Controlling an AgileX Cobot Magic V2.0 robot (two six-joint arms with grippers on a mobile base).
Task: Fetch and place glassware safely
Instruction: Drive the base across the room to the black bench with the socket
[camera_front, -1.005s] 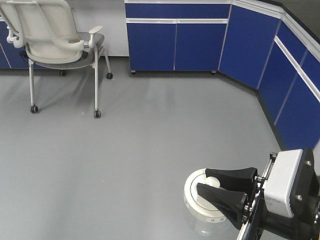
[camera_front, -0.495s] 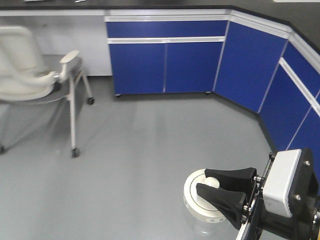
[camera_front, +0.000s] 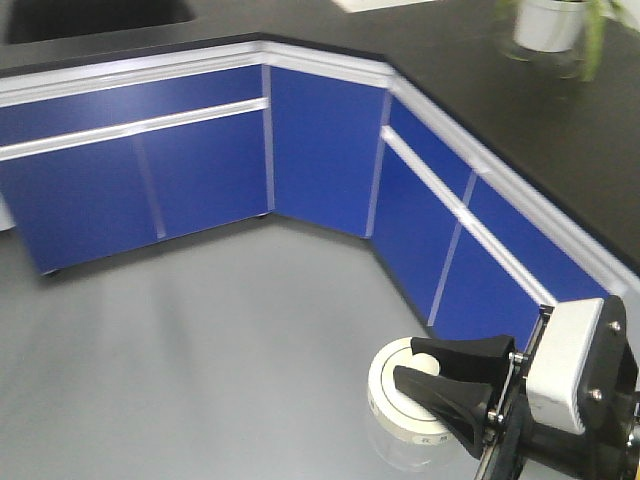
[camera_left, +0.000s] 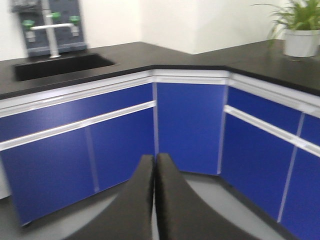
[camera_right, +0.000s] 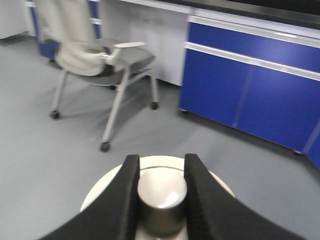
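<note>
The fetch looks done: the right gripper (camera_front: 408, 362) clamps the jar (camera_front: 385, 402) by its lid knob above the floor (camera_front: 200, 350) (left gripper (camera_left: 154, 165) closed on nothing), so setting it down safely remains.

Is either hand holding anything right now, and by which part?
The right hand grips the glass jar by its lid's central knob; the left hand is shut and empty.

Bare grey floor (camera_front: 200, 330) lies open ahead and leftward. Blue cabinet doors (camera_front: 320, 150) under a black table (camera_front: 470, 80) carrying a white potted plant (camera_front: 548, 22) wall off front and right. The right claw (camera_front: 408, 362), clamped on a cream-lidded glass jar (camera_front: 385, 402), fills the near right.
</note>
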